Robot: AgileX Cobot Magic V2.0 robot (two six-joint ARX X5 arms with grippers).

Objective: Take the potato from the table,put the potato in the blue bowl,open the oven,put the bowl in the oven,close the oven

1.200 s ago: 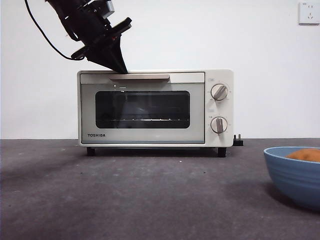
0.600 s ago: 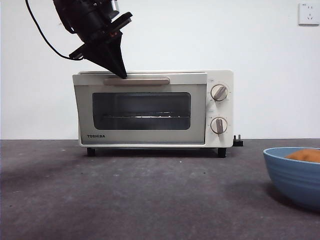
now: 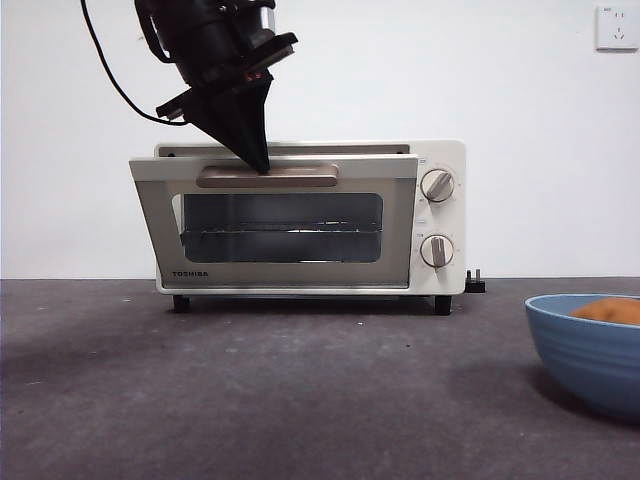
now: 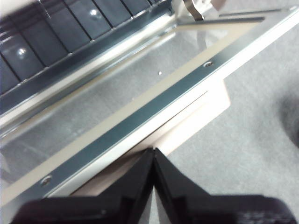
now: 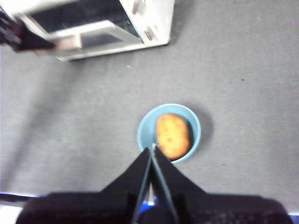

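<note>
The cream oven (image 3: 440,215) stands at the back of the table (image 3: 300,390), its glass door (image 3: 280,225) tilted partly open from the top. My left gripper (image 3: 262,165) is shut, and its joined tips press on the beige handle (image 3: 268,177); the left wrist view shows the same tips (image 4: 153,151) on the handle (image 4: 201,112). The blue bowl (image 3: 590,350) sits at the near right with the potato (image 3: 608,310) inside it. My right gripper (image 5: 153,148) hangs shut, high above the bowl (image 5: 145,133) and potato (image 5: 174,135).
The open gap shows the oven's wire rack (image 4: 70,28). Two round knobs (image 3: 438,184) are on the oven's right side. A black plug (image 3: 477,283) lies behind the oven. A wall socket (image 3: 616,25) is at the top right.
The oven door has swung from shut to partly open, top edge coming toward the camera. My left gripper moved right and slightly down with the handle. Bowl and potato stayed put.
</note>
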